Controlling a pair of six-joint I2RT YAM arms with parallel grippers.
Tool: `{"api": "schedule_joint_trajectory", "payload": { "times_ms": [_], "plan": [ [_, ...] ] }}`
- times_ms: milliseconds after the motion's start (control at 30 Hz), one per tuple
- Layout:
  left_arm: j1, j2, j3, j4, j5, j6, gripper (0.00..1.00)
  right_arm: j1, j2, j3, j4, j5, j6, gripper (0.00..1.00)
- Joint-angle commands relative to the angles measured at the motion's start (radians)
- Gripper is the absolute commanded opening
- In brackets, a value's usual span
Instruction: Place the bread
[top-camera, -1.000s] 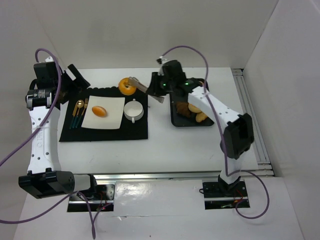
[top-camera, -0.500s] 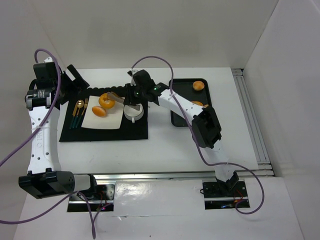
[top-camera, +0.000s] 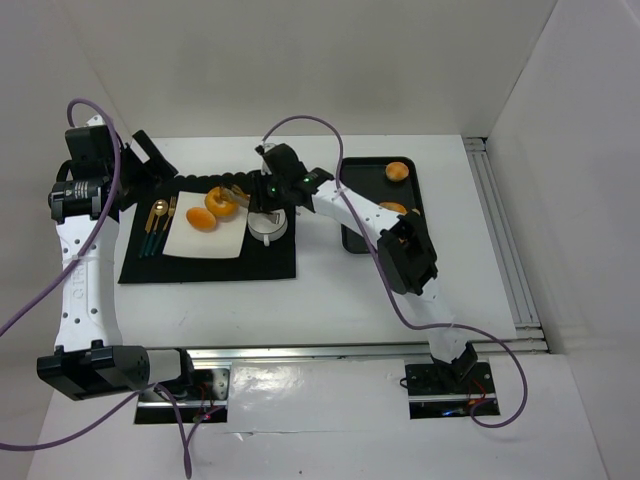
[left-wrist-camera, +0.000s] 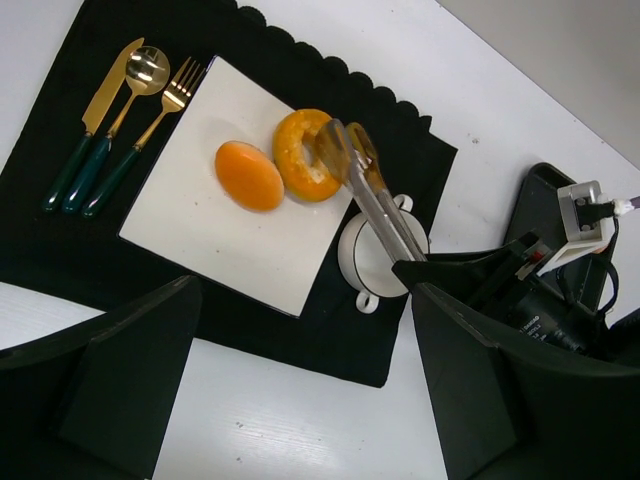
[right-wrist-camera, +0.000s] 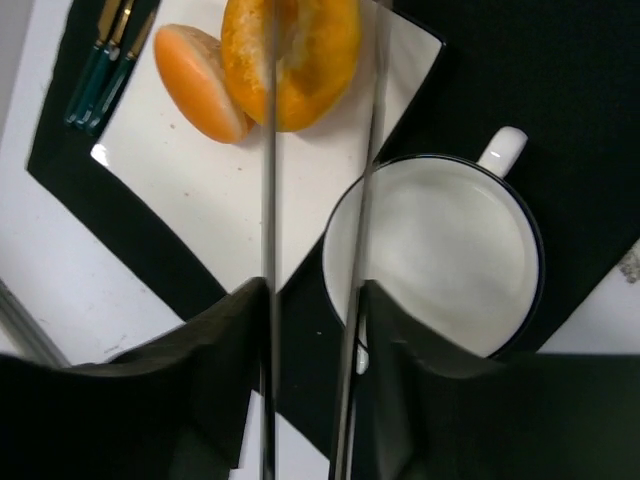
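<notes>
The ring bread (top-camera: 220, 204) has shifted slightly right with the right tool (top-camera: 230, 197) and lies on the white plate (top-camera: 215, 241) against the oval bun (top-camera: 200, 221). Left wrist: the left tool (left-wrist-camera: 305, 290) gapes wide, empty. Right wrist: the blades straddle one side of the ring; I cannot tell whether they grip it.

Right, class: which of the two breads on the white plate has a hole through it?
The ring-shaped bread, lying at the tips of the tongs; the oval bun beside it is solid.

left arm (top-camera: 78, 260) upright, left tool (left-wrist-camera: 302, 290) spread wide, right arm (top-camera: 350, 207) reaching leftward, right tool (left-wrist-camera: 345, 150) apparently slightly parted
</notes>
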Motion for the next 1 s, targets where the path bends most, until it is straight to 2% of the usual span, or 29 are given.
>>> {"api": "schedule_joint_trajectory", "payload": {
  "times_ms": [0,200,400,533,700,767,800,967],
  "plan": [
    [0.006,-0.028,0.032,0.01,-0.007,0.008,1.0,0.007,-0.093,-0.029,0.034,0.019,-0.011,0.53],
    [0.006,-0.028,0.032,0.01,-0.007,0.008,1.0,0.007,-0.137,0.007,-0.012,0.019,-0.011,0.54],
    [0.006,-0.028,0.032,0.01,-0.007,0.008,1.0,-0.015,-0.232,-0.042,0.019,0.058,-0.011,0.54],
    [0.006,-0.028,0.032,0.01,-0.007,0.008,1.0,-0.072,-0.31,-0.084,0.019,0.093,-0.021,0.54],
    [0.006,-0.028,0.032,0.01,0.002,0.008,1.0,-0.184,-0.51,-0.28,-0.013,0.163,-0.041,0.53],
    [0.006,-0.028,0.032,0.01,0.002,0.008,1.0,-0.239,-0.611,-0.41,-0.038,0.224,-0.051,0.53],
    [0.006,-0.028,0.032,0.01,0.002,0.008,1.0,-0.26,-0.645,-0.493,-0.061,0.242,-0.051,0.53],
    [0.006,-0.016,0.016,0.021,0.011,-0.001,1.0,-0.417,-0.851,-0.683,-0.185,0.34,-0.051,0.52]
  ]
}}
